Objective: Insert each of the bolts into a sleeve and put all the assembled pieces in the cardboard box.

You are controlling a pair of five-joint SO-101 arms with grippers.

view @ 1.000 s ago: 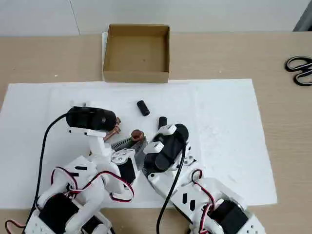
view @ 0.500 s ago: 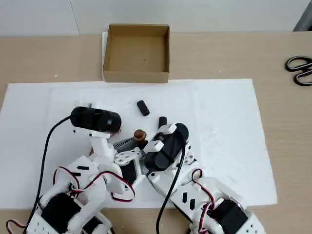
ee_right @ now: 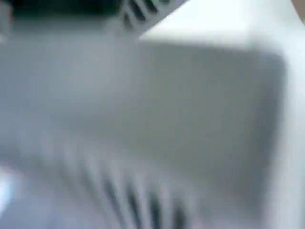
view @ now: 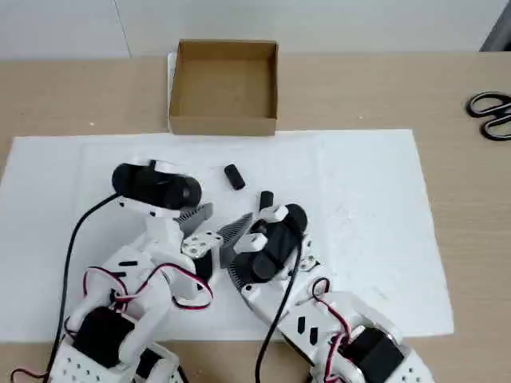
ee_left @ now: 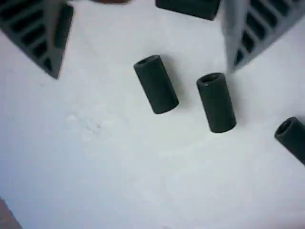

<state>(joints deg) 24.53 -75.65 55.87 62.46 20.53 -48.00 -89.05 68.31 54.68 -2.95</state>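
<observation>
My left gripper (ee_left: 143,47) is open, its grey ribbed fingers (ee_left: 35,33) standing wide apart over the white sheet. Two black sleeves (ee_left: 156,84) (ee_left: 217,101) lie side by side on the sheet between and just beyond them. A third sleeve (ee_left: 291,138) lies off to one side, and another (ee_left: 188,5) is at the frame's edge. In the high view the left gripper (view: 217,221) sits mid-sheet, with two sleeves (view: 234,176) (view: 266,199) just beyond it. The right arm's wrist (view: 273,238) is close beside it. The cardboard box (view: 180,84) stands empty at the back.
The white sheet (view: 375,215) covers the middle of the wooden table. Black scissors (view: 491,114) lie at the far right edge. In the right wrist view a blurred grey ribbed surface (ee_right: 143,143) sits very close to the lens.
The left gripper has opened and moved away from the table's front edge toward the sleeves. The copper-headed bolt seen between the two arms before no longer shows from above.
</observation>
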